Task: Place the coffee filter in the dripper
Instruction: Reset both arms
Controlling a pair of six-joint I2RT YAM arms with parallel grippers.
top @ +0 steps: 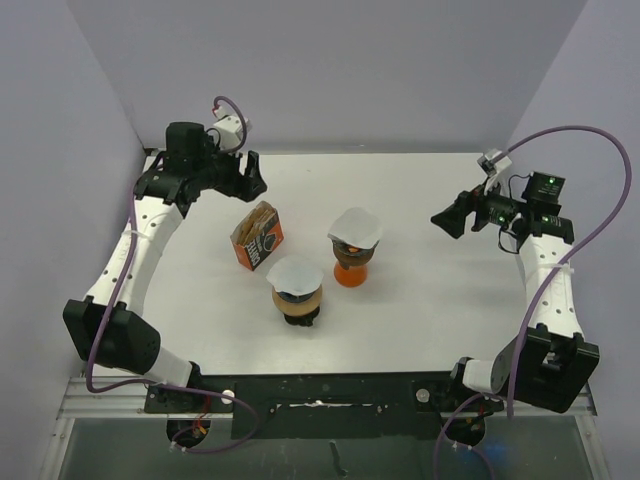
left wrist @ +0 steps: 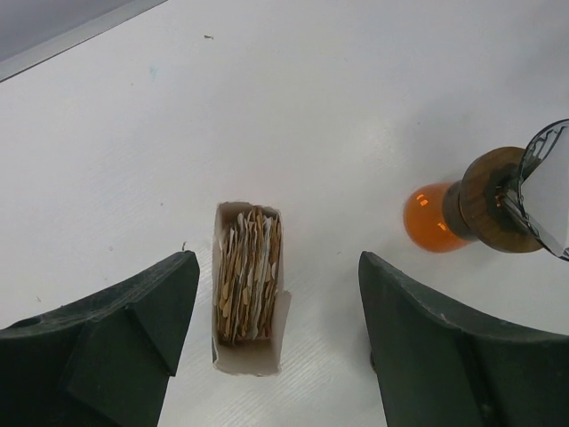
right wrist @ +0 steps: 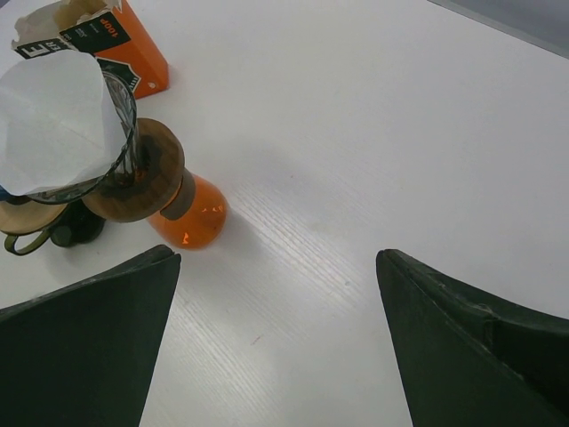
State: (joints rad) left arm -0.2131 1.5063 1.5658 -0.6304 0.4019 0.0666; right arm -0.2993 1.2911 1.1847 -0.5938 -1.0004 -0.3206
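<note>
Overhead: we note a white filter [top: 356, 228] seated in the orange-based dripper [top: 352, 262], centre frame.
Left wrist: left gripper [left wrist: 276, 260] fingers apart, empty, framing the filter box [left wrist: 247, 289], probably for picking.
Right wrist: right gripper [right wrist: 276, 256] fingers wide, empty.

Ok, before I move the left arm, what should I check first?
1. Left claw open, empty: ok.
2. Filter box open, stack showing, below left claw: ok.
3. Right claw open, clear of both drippers: ok.
4. Orange-based dripper upright: ok.
5. Dark-based dripper upright: ok.
6. A dripper free for a filter: not ok; both already hold white filters.
</note>
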